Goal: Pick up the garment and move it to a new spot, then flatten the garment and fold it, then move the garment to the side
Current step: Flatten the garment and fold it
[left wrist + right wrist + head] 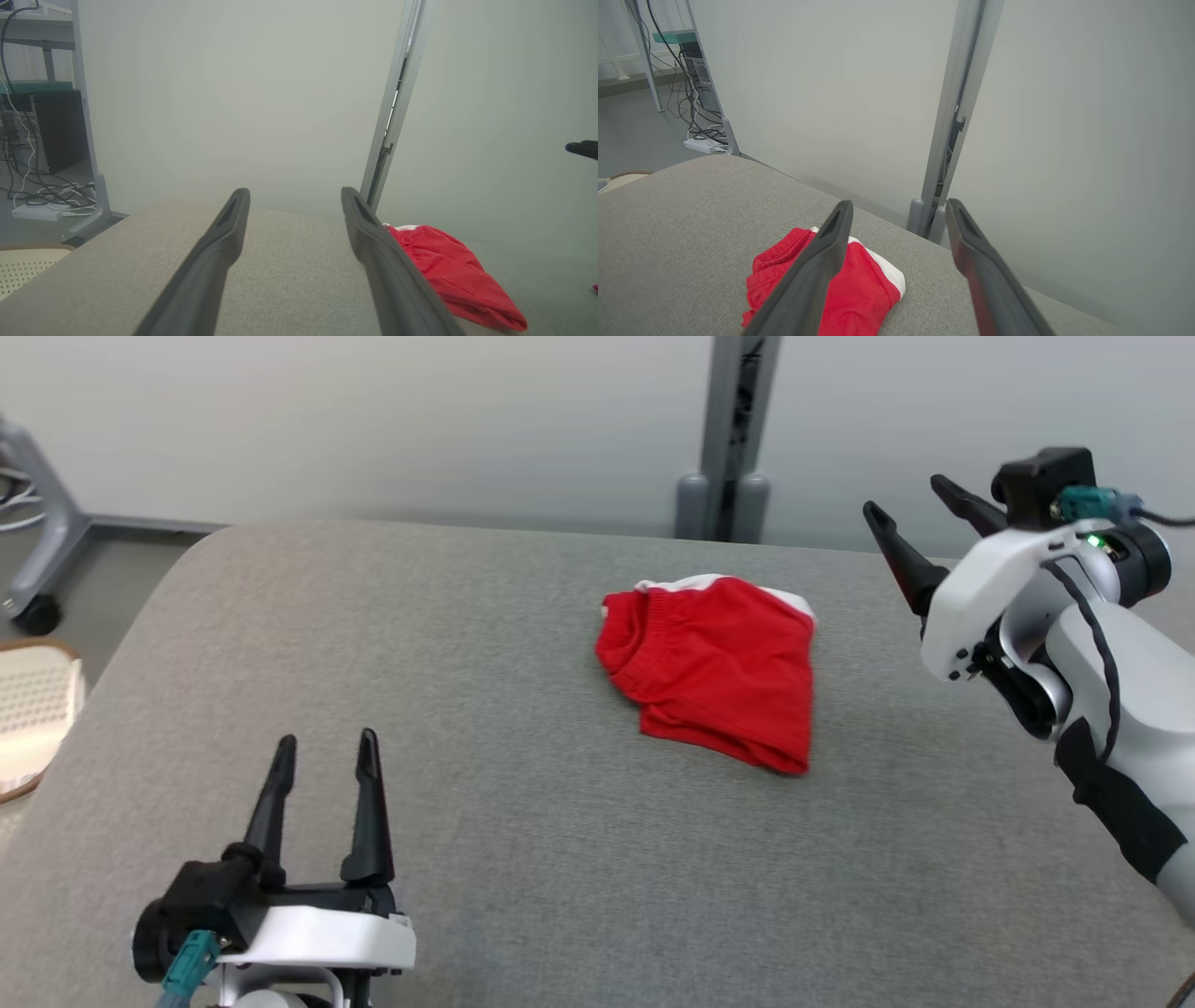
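Locate the garment [714,667] on the padded table [420,644], just in front of the foot of the grey post [738,429]. Note a compact red bundle with stacked layers and white trim along the edge nearest the post. From that doubled shape, judge folding probably done, with only the move to the side left; confirm before acting.

Check the left gripper [327,737]: spread wide, empty, well above the table, well away from the post on the near left, fingers aimed toward the post. Treat as parked clear to leave the cloth undisturbed.

Check the right gripper [904,493]: likewise spread wide, nothing between the fingers, raised off the table to the right of the post, apart from the garment. Read the wide opening as readiness to straddle the stacked layers. Expect limp cloth: pinch through every layer, or risk unfolding on lift.
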{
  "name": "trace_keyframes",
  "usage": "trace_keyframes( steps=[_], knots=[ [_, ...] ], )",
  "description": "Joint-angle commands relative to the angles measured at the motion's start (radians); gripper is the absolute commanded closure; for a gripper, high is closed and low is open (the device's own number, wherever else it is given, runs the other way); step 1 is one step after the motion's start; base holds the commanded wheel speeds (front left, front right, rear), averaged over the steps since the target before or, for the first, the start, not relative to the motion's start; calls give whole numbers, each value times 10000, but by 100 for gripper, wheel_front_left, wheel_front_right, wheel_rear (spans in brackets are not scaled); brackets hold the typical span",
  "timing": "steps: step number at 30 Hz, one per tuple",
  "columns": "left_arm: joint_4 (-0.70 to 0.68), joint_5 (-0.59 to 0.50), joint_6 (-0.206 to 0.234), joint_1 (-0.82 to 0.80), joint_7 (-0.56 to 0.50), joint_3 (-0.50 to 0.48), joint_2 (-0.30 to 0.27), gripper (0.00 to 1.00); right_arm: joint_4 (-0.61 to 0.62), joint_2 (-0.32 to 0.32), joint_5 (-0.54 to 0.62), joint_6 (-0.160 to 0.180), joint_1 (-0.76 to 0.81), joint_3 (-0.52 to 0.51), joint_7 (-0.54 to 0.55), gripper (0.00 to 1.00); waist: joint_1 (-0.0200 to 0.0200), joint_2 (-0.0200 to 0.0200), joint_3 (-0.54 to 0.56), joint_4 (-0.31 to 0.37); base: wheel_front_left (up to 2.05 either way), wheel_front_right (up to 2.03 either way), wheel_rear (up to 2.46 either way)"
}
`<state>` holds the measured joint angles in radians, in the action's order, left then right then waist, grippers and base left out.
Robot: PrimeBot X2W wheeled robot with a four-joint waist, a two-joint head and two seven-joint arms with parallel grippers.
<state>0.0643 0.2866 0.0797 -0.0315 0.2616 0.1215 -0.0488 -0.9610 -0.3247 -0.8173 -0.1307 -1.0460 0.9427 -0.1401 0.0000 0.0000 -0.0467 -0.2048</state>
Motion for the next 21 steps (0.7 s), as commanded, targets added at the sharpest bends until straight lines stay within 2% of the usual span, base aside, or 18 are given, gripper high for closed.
trace_keyframes(
  steps=[1, 8, 10, 14, 18, 21],
  knots=[
    [-35, -86, -63, -209, 24, -153, -42, 0, 49, -130, 78, 1, 196, -115, -319, 0, 0, 0, 160, 459, 0, 0, 0],
    [-59, -143, -171, -108, 23, -650, -37, 0, 244, -428, 1376, 0, 1144, -966, -1262, 0, 0, 0, 286, 1161, 0, 0, 0],
    [-13, -24, -203, -72, 23, -790, -39, 0, 804, -506, 1986, 0, 1439, -1841, -1274, 0, 0, 0, 279, 1306, 0, 0, 0],
    [20, 10, -220, 60, 23, -799, -37, 0, 2213, -338, 3481, 0, 3163, -4035, -1257, 0, 0, 0, 293, 1502, 0, 0, 0],
    [149, -50, -239, 312, 23, -677, -42, 0, 3701, 361, 4929, 0, 5030, -6443, -1255, 0, 0, 0, 353, 1584, 0, 0, 0],
    [308, -127, -336, 423, 24, -599, -37, 0, 4571, 1000, 5852, 0, 6262, -7550, -1255, 0, 0, 0, 370, 1590, 0, 0, 0]
  ],
)
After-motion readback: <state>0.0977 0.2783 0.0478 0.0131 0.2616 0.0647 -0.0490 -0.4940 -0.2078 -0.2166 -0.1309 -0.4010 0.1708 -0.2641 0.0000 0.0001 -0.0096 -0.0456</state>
